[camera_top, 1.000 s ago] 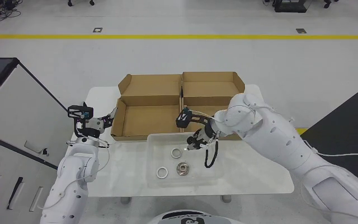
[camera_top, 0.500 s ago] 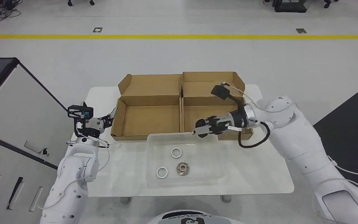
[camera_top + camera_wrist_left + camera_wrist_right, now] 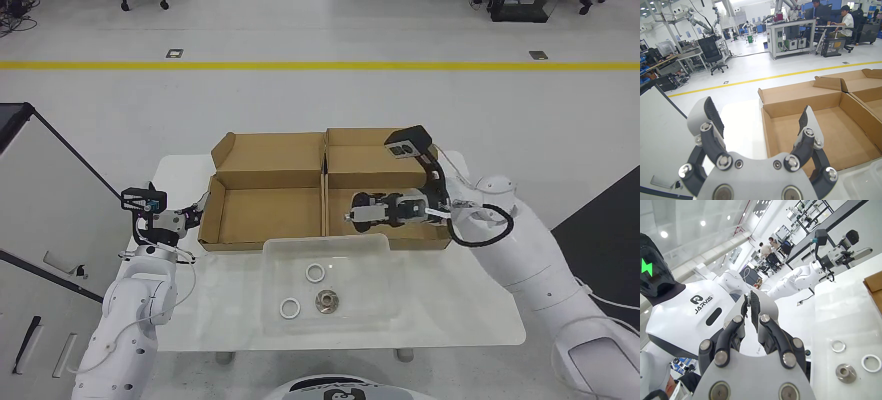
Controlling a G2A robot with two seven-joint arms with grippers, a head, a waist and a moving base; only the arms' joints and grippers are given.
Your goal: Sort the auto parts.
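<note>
The right pincer (image 3: 749, 296) clamps a small metal part (image 3: 748, 299). A threaded tip pokes out, but the body is buried between the pads, so what kind of part it is cannot be told. In the top view the right arm (image 3: 500, 235) covers much of the floor of the right cardboard box (image 3: 380, 160). In the left wrist view the clear tray (image 3: 874, 170) is cut off at the picture's corner, and the same box runs off the edge.
</note>
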